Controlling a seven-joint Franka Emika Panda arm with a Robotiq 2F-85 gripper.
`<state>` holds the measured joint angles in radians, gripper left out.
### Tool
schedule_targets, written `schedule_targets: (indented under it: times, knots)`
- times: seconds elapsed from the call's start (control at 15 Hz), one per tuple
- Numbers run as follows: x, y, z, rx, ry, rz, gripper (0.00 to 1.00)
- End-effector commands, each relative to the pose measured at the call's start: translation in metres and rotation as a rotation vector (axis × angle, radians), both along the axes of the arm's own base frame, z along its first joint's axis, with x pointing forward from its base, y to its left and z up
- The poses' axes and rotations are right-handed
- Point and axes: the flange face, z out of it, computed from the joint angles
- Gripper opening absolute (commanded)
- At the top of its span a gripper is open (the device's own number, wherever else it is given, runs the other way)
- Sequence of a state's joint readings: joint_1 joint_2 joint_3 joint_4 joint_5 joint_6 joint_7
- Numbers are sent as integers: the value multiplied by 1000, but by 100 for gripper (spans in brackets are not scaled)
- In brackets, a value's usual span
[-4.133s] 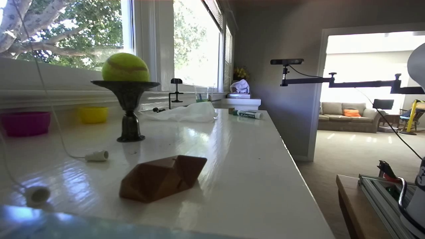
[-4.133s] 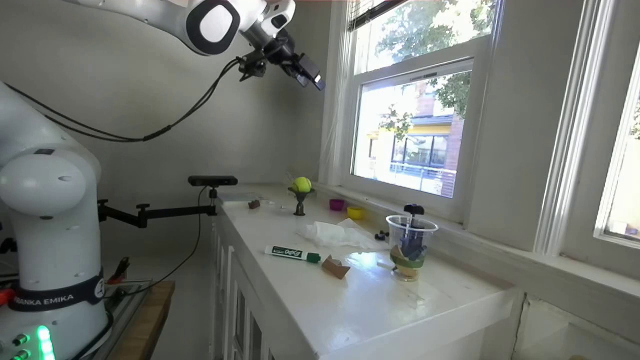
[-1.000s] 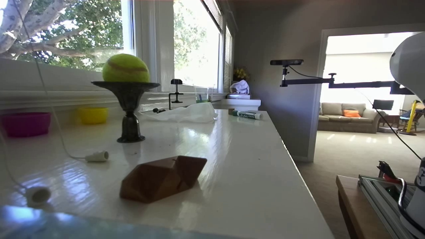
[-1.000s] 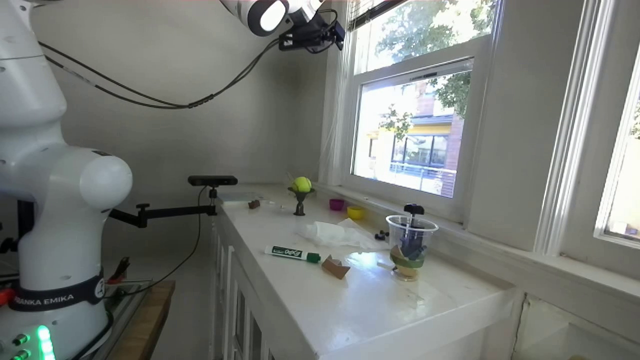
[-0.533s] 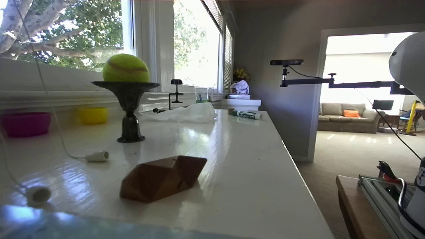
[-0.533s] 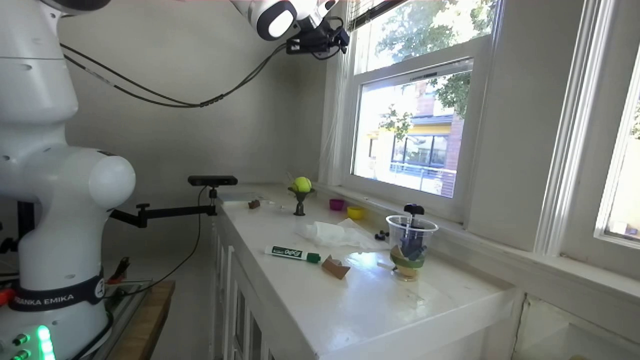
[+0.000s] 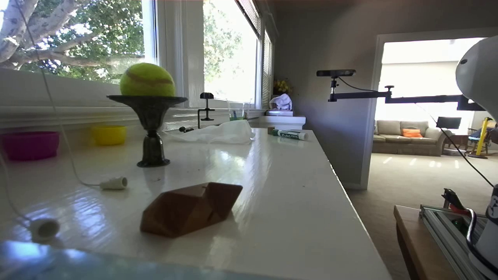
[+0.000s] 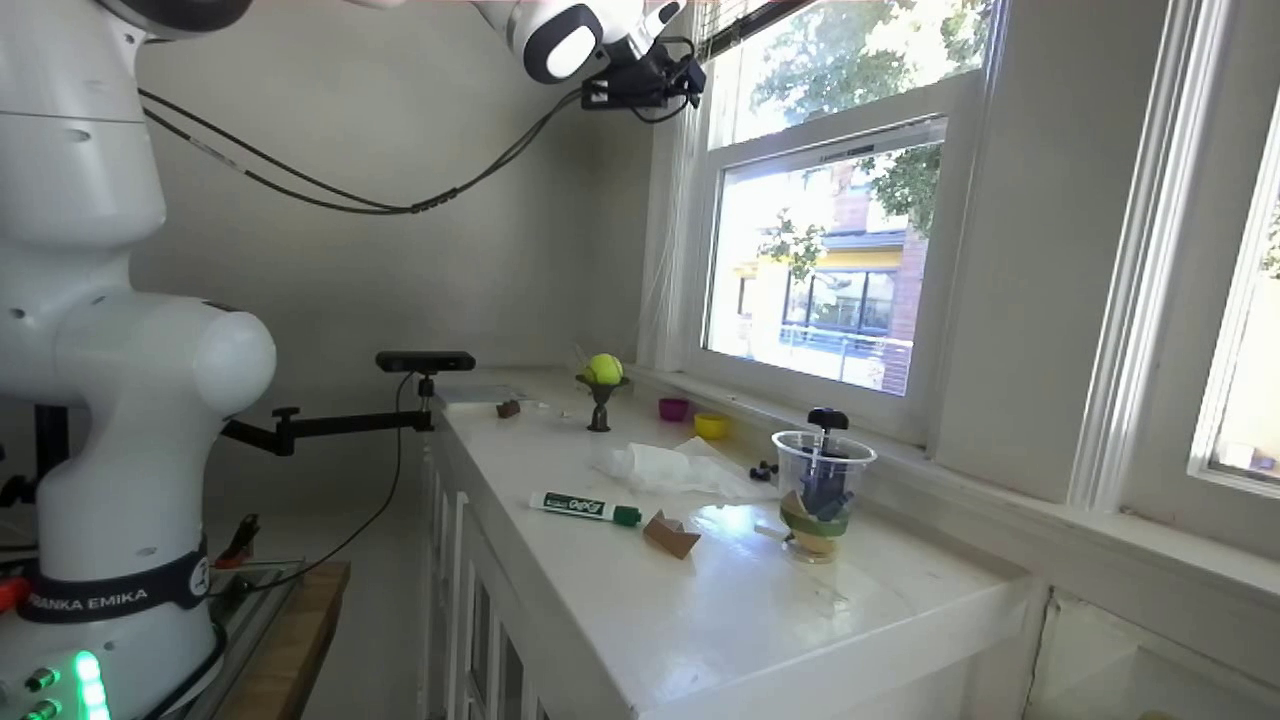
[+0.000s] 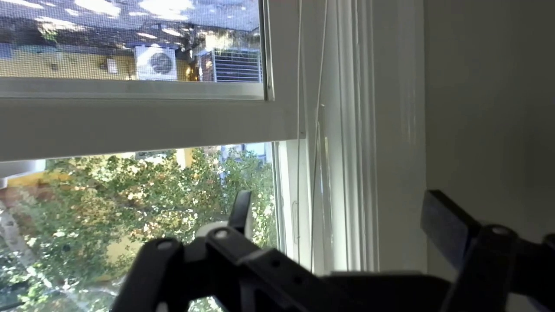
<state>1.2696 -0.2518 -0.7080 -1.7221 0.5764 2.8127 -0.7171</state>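
Observation:
In the wrist view my gripper (image 9: 340,208) is open, its two dark fingers (image 9: 448,229) wide apart with nothing held. Behind the gap are two thin blind cords (image 9: 298,173), the white window trim (image 9: 360,130) and the grey wall; how far away they are I cannot tell. An exterior view has the gripper (image 8: 693,82) high up beside the window's near-corner frame, well above the counter. Another stretch of cord (image 7: 50,97) hangs down to the counter, ending in a white tassel (image 7: 113,183); a second tassel (image 7: 44,229) lies closer to the camera.
On the white counter (image 8: 700,620) are a tennis ball (image 8: 603,369) on a dark metal stand (image 8: 599,412), purple (image 8: 673,409) and yellow bowls (image 8: 711,426), crumpled plastic (image 8: 665,468), a marker (image 8: 580,507), brown faceted pieces (image 8: 671,535) and a clear cup (image 8: 822,490). A camera arm (image 8: 340,430) juts out alongside.
Compared with about four seconds ago, my gripper is higher and has turned toward the window. Over the last second it has shifted slightly right in an exterior view. The counter objects have stayed put.

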Motion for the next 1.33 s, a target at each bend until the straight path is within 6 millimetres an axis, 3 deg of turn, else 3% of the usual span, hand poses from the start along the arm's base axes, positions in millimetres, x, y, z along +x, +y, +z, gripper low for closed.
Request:
schedule_targets:
  times: [0.0, 0.33, 0.4, 1.27]
  knots:
    - [11, -3, 1, 6, -4, 10, 100]
    - [11, 0, 6, 9, -2, 21, 100]
    - [11, -3, -7, -9, -1, -2, 100]
    - [9, -1, -2, -5, -5, 8, 100]
